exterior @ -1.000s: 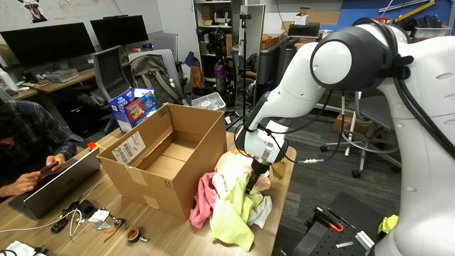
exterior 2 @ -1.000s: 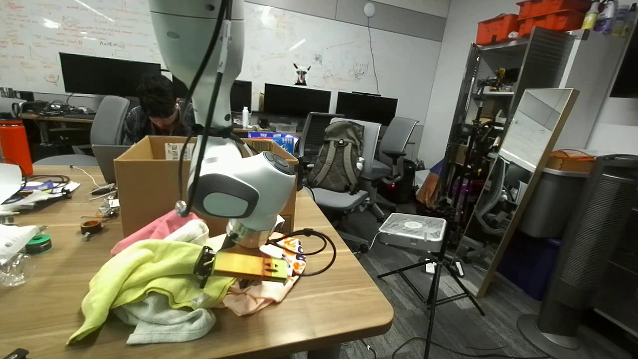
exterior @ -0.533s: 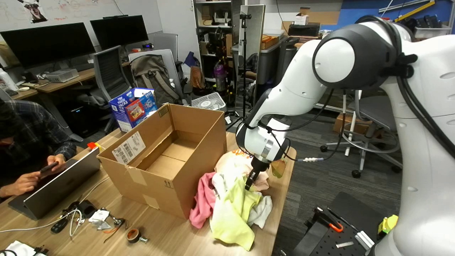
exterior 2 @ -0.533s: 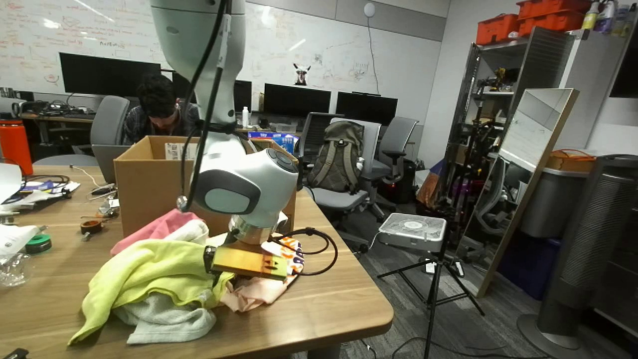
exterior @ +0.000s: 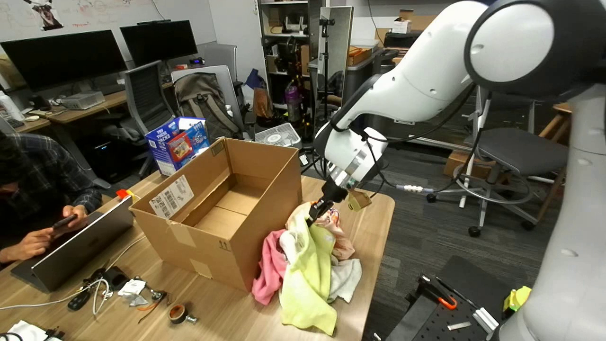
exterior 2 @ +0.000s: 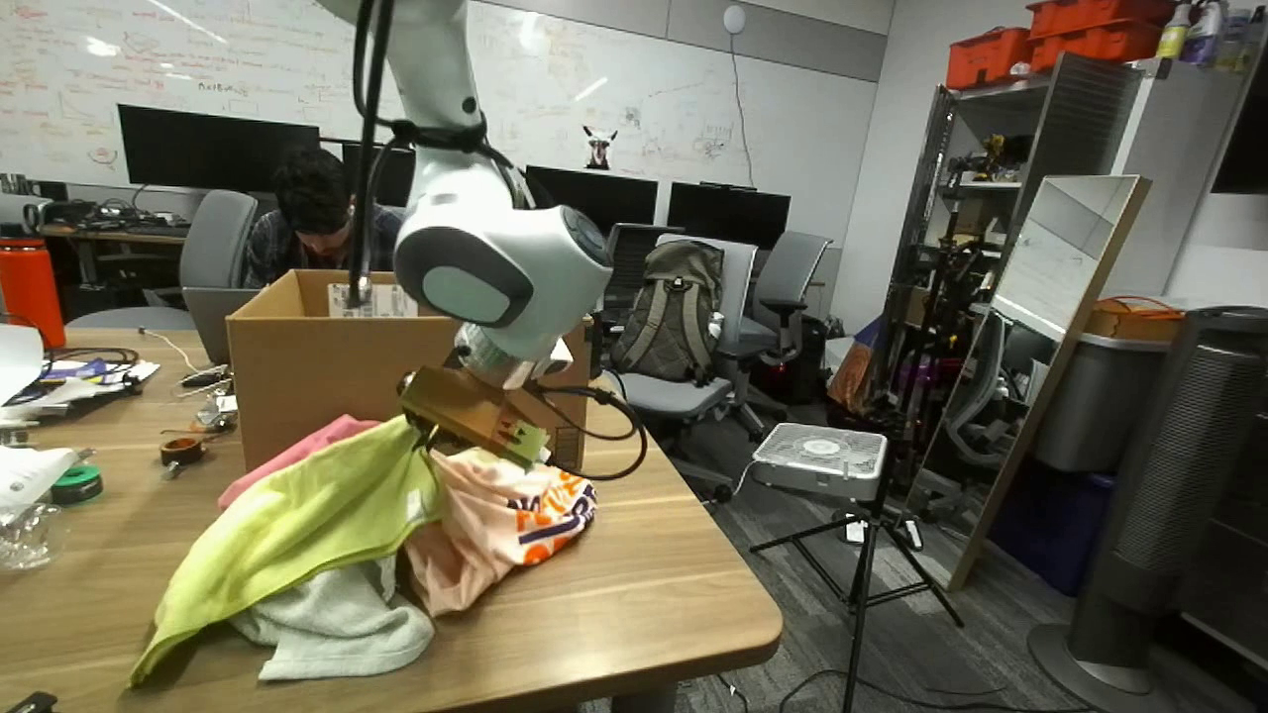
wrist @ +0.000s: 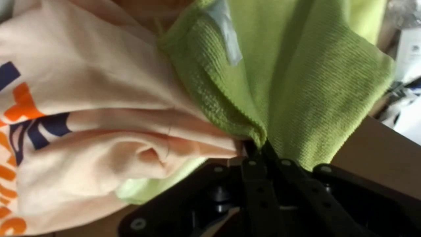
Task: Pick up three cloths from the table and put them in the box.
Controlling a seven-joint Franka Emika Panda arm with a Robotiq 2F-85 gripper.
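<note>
Just beside the cardboard carton (exterior: 267,222), outside its wall, you have the claw (exterior: 310,220) narrow, clamped on a gathered fold of the yellow-green cloth (exterior: 307,284). From your claw that cloth slopes down to the table (exterior: 220,310) along the carton, partly covering the pale grey cloth (exterior: 348,279), which lies farther out from the carton. In the wrist view, you see folds of the peach cloth with orange and navy print (wrist: 98,141) run right up to the claw; you cannot tell whether they are pinched too. Close against the carton's wall, you have the pink cloth (exterior: 270,272) bunched up, with a patch of white cloth (exterior: 288,245) between it and the yellow-green one. All these cloths are outside the carton, whose top stands open to you, with a white shipping label (exterior: 171,196) on the inside of one wall.
</note>
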